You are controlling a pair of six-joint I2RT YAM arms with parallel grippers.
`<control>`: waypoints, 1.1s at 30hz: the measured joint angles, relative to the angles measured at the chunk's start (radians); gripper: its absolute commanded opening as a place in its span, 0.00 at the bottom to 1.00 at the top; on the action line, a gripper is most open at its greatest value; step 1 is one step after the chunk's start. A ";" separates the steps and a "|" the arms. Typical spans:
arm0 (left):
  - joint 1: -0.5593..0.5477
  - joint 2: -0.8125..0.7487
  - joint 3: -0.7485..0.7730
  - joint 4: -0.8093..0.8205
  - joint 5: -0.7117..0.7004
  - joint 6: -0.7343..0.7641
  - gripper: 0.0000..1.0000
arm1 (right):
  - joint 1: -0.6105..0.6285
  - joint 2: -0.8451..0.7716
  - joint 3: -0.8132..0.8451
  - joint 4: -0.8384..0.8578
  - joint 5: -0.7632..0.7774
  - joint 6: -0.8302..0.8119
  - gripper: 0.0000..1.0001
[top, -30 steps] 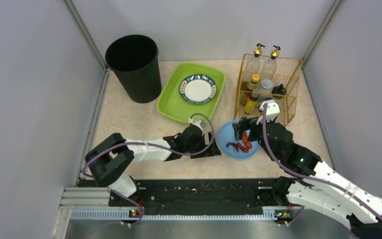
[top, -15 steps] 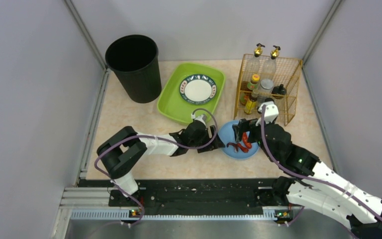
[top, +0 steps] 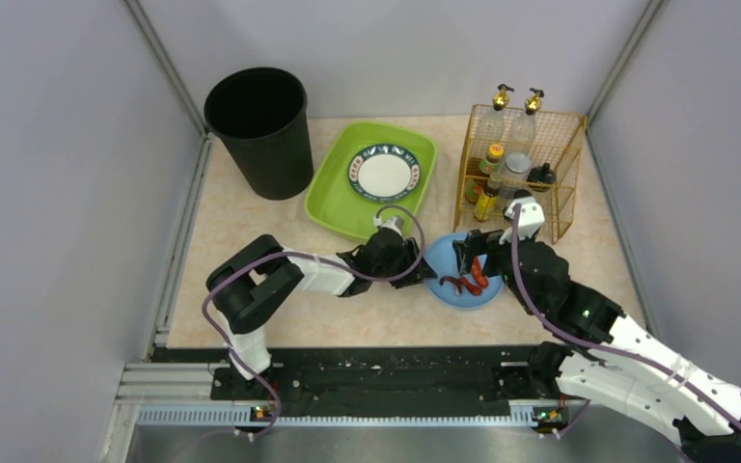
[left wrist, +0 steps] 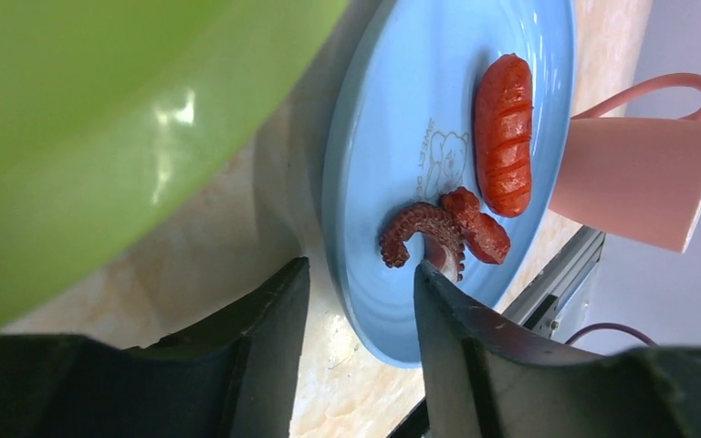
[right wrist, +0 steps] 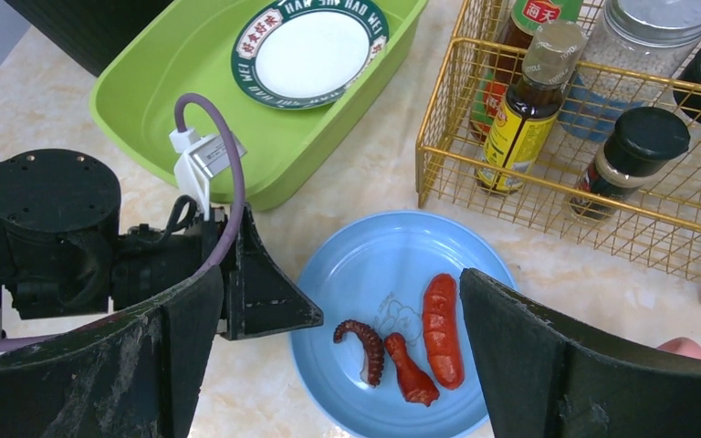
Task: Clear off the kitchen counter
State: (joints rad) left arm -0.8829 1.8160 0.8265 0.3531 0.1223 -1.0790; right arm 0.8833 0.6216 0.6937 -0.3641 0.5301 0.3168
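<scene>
Kitchen counter: left arm low, fingers straddling blue plate rim.

rim of the white plate reads "hao wei"; print on the blue plate begins "sweet".

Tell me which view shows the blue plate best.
Right wrist view: nearly the whole blue plate is seen from above. Left wrist view shows it close but cropped; top view shows it small, partly hidden by the right arm.
</scene>
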 measured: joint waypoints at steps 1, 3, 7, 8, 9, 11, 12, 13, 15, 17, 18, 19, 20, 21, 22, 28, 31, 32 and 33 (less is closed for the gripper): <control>0.000 0.005 0.003 0.002 0.001 -0.002 0.48 | 0.000 0.000 0.000 0.000 0.001 0.000 0.99; 0.001 0.015 0.006 0.007 0.001 -0.003 0.46 | 0.000 0.000 0.000 0.000 0.000 0.000 0.99; 0.002 0.024 0.010 0.011 0.001 -0.003 0.36 | 0.000 -0.005 0.000 0.000 0.000 0.000 0.99; 0.003 0.028 0.011 0.012 0.001 -0.003 0.33 | 0.000 -0.006 -0.001 0.000 0.000 0.000 0.99; 0.003 0.031 0.012 0.011 0.001 -0.003 0.31 | 0.000 -0.006 -0.001 0.000 0.000 0.000 0.99; 0.005 0.037 0.013 0.013 0.002 -0.003 0.27 | 0.000 -0.010 -0.002 0.002 0.000 0.000 0.99; 0.005 0.039 0.014 0.012 0.001 -0.003 0.26 | 0.000 -0.012 -0.008 0.005 0.000 0.000 0.99; 0.005 0.041 0.016 0.013 0.002 -0.003 0.23 | 0.000 -0.013 -0.012 0.004 0.000 0.000 0.99; 0.005 0.043 0.017 0.009 0.001 0.000 0.14 | 0.000 -0.016 -0.015 0.002 0.000 0.000 0.99; 0.005 0.043 0.017 0.007 0.000 -0.002 0.04 | 0.000 -0.017 -0.015 0.002 0.000 0.000 0.99; 0.006 0.043 0.017 0.005 0.000 0.000 0.02 | 0.000 -0.018 -0.015 0.002 0.000 0.000 0.99; 0.005 0.043 0.018 0.002 0.000 0.005 0.00 | 0.000 -0.019 -0.015 0.002 0.000 0.000 0.99; 0.005 0.043 0.019 0.001 0.000 0.006 0.00 | 0.000 -0.019 -0.015 0.002 0.001 0.000 0.99; 0.005 0.043 0.019 0.001 0.001 0.007 0.00 | 0.000 -0.019 -0.015 0.003 0.000 0.001 0.99; 0.005 0.043 0.019 0.000 0.000 0.008 0.00 | 0.000 -0.019 -0.015 0.003 0.000 0.000 0.99; 0.005 0.032 0.015 -0.015 -0.003 0.019 0.00 | 0.000 -0.026 -0.015 0.002 0.000 0.001 0.99; 0.005 0.004 0.002 -0.051 -0.008 0.037 0.00 | 0.000 -0.026 -0.015 0.002 0.000 0.000 0.99; 0.005 -0.010 -0.005 -0.069 -0.011 0.044 0.00 | 0.000 -0.026 -0.015 0.002 0.000 0.000 0.99; 0.005 -0.023 -0.010 -0.089 -0.014 0.054 0.00 | 0.000 -0.026 -0.015 0.002 0.000 0.000 0.99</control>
State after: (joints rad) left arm -0.8776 1.7931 0.8162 0.2646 0.1085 -1.0252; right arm 0.8833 0.5957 0.6785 -0.3622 0.5304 0.3172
